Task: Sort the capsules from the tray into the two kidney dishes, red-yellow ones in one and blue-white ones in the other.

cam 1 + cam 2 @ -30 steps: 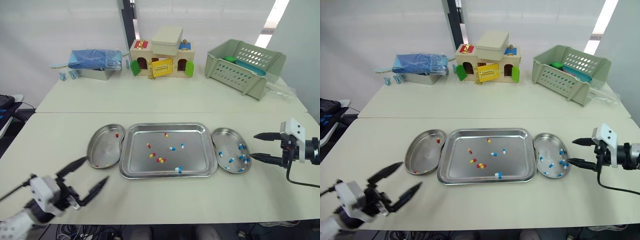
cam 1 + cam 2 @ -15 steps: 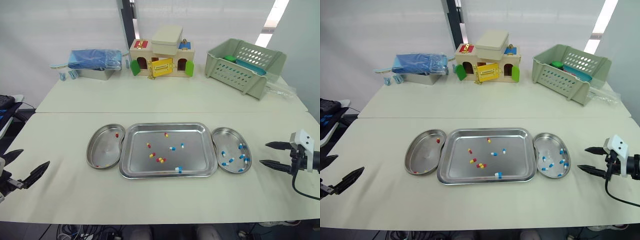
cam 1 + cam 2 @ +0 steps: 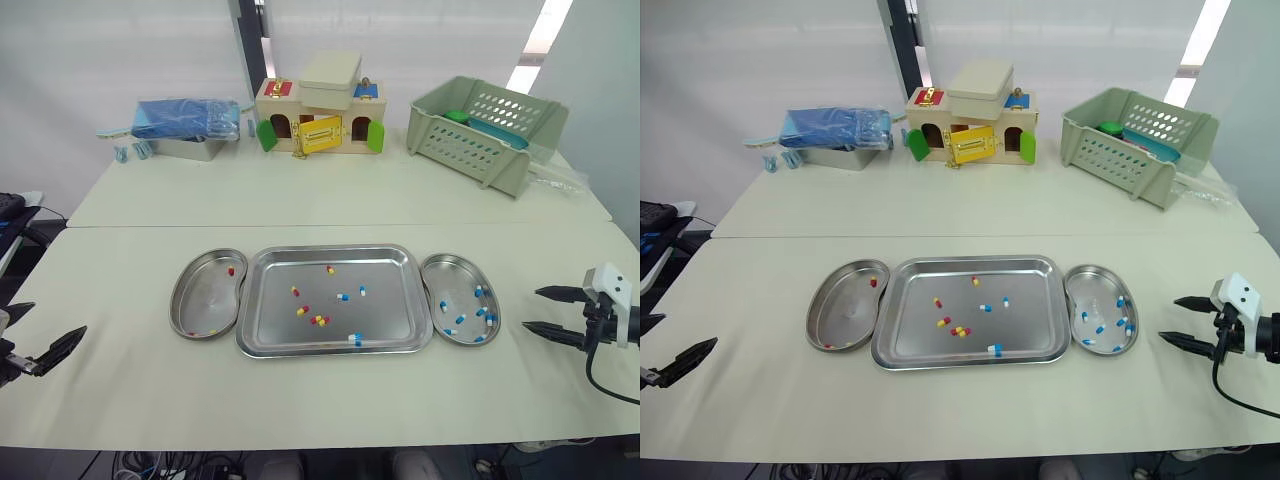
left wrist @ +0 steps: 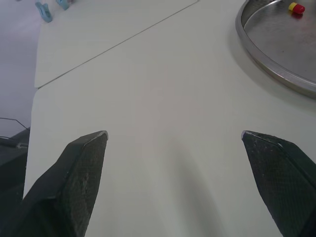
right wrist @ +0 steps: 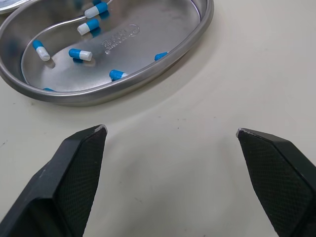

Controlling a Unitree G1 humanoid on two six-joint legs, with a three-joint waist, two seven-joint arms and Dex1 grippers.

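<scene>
Red-yellow capsule (image 4: 296,7) in left wrist view, blue-white capsules (image 5: 80,54) in right wrist view, left gripper (image 4: 174,134) and right gripper (image 5: 170,129) jaws open

I can't read any text, label or number from here. The nearest thing to writing is a small embossed stamp (image 5: 120,37) on the floor of the dish (image 5: 199,28) that holds the blue-white capsules. In the right wrist view its characters are too faint for me to make out.

bright, even light, soft faint shadows on the pale table (image 3: 320,200), mild sheen on the steel tray (image 3: 390,300)
</scene>
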